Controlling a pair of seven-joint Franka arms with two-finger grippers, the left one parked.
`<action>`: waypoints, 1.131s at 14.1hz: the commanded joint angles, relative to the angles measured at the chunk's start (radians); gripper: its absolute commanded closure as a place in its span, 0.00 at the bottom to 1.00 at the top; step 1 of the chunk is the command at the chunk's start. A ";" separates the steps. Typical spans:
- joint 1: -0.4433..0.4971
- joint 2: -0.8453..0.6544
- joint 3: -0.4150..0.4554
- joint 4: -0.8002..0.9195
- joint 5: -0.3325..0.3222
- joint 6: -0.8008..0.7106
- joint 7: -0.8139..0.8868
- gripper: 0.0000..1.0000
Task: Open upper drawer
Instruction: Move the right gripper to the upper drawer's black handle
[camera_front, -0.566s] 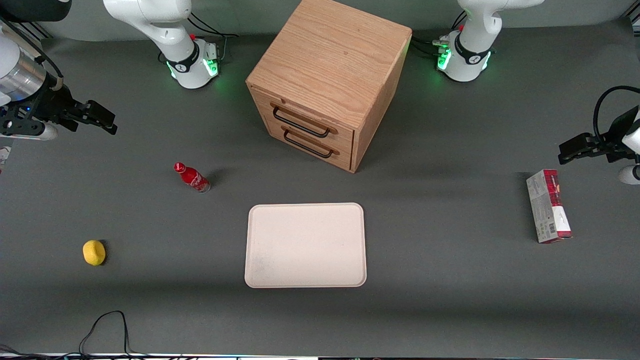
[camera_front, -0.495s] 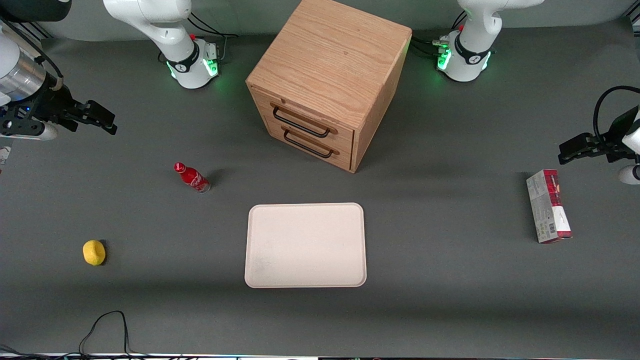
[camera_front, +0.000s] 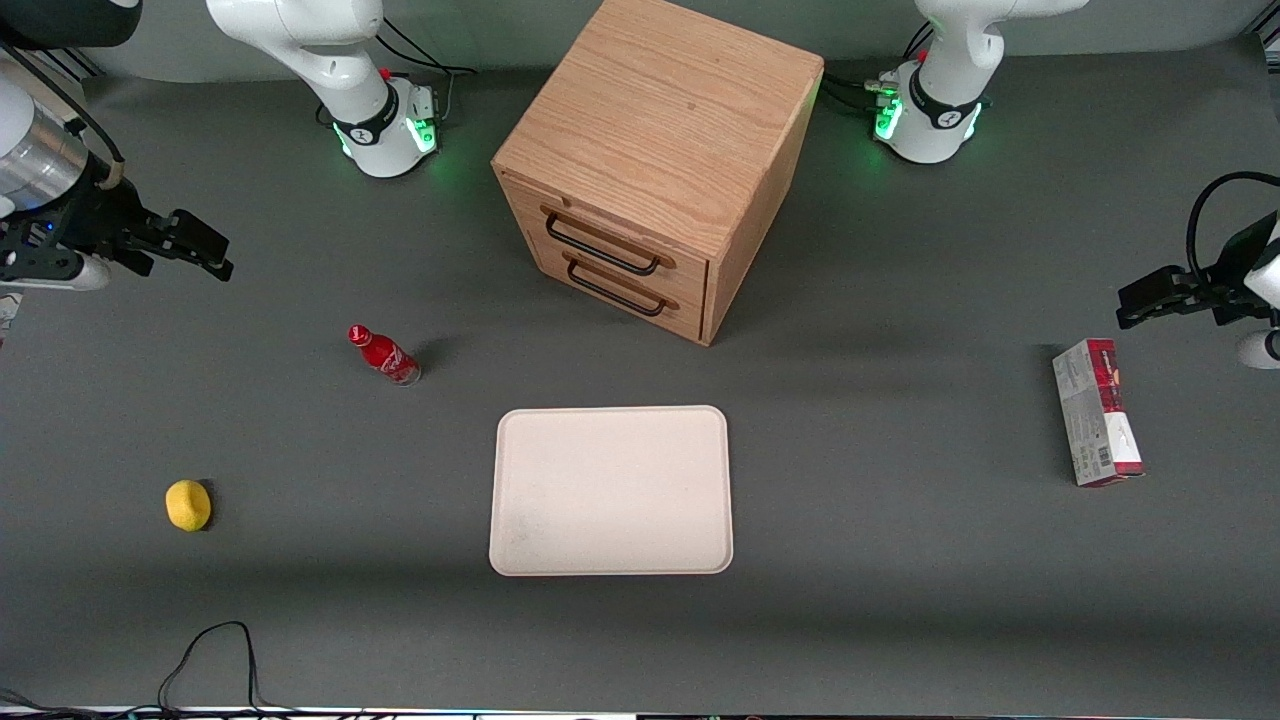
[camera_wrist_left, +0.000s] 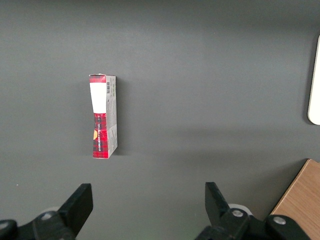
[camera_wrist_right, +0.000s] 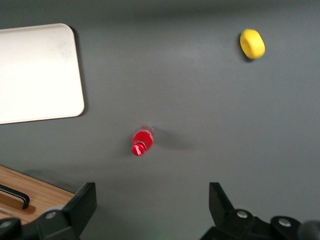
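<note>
The oak cabinet (camera_front: 660, 120) stands at the back middle of the table. Both its drawers are pushed in. The upper drawer (camera_front: 625, 232) carries a long black bar handle (camera_front: 600, 247), with the lower drawer's handle (camera_front: 617, 291) just beneath it. My right gripper (camera_front: 218, 252) hovers above the table toward the working arm's end, well apart from the cabinet. It is open, and there is only bare grey mat between its fingers (camera_wrist_right: 84, 200). From the wrist, my gripper (camera_wrist_right: 152, 190) looks down on the mat, with a cabinet corner (camera_wrist_right: 30, 192) and one black handle end (camera_wrist_right: 17, 197) in sight.
A red bottle (camera_front: 383, 354) stands between the gripper and the cabinet, nearer the front camera. A yellow object (camera_front: 188, 504) lies nearer still. A cream tray (camera_front: 611, 490) lies in front of the drawers. A red and grey box (camera_front: 1096, 412) lies toward the parked arm's end.
My right gripper has shifted very slightly. The drawers and the objects on the table have not moved.
</note>
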 joint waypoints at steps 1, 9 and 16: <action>0.006 0.092 0.088 0.119 0.016 -0.007 0.000 0.00; 0.005 0.181 0.460 0.254 0.074 -0.058 -0.131 0.00; 0.022 0.262 0.564 0.219 0.331 -0.046 -0.333 0.00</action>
